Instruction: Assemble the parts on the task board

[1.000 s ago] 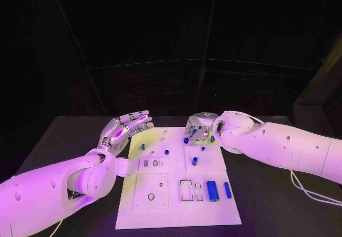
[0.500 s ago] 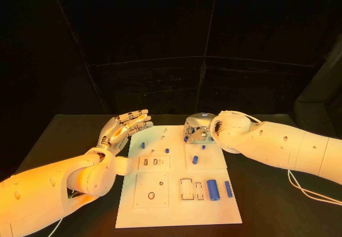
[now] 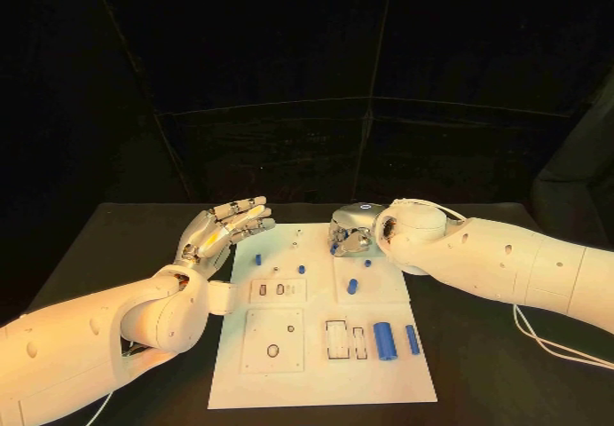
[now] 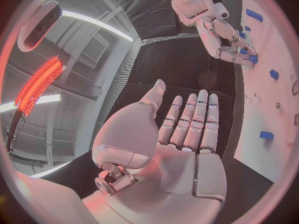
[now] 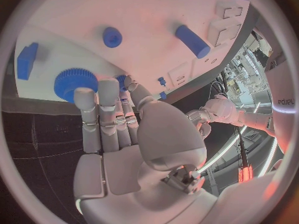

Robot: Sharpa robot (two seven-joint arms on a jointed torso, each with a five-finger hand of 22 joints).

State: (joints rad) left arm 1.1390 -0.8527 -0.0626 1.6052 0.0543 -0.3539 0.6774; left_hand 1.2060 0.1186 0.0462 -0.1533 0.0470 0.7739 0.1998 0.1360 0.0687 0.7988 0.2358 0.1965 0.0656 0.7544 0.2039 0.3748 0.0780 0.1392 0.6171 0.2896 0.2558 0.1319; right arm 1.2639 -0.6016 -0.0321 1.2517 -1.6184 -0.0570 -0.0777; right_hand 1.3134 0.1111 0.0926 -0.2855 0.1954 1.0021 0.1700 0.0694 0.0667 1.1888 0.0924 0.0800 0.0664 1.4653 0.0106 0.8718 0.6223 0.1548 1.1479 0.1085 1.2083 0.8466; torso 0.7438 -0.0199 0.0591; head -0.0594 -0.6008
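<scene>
The white task board (image 3: 320,355) lies in the middle of the table. My right hand (image 3: 355,231) reaches down onto its far end. Its fingertips (image 5: 93,92) touch the rim of a blue gear (image 5: 74,83) that lies flat on the board (image 5: 93,15). A small blue piece (image 5: 121,78) shows at the thumb's tip; whether it is pinched is unclear. My left hand (image 3: 228,226) hovers off the board's far left corner, flat, palm sideways and holding nothing (image 4: 187,129). Two blue cylinders (image 3: 384,340) lie at the near right, and small blue parts (image 3: 352,286) stand mid-board.
The board carries rectangular slots (image 3: 335,340) and an oval hole (image 3: 272,351) towards its near end. Black table surface (image 3: 486,355) lies on both sides of the board. A white cable (image 3: 556,342) runs along the table under my right arm.
</scene>
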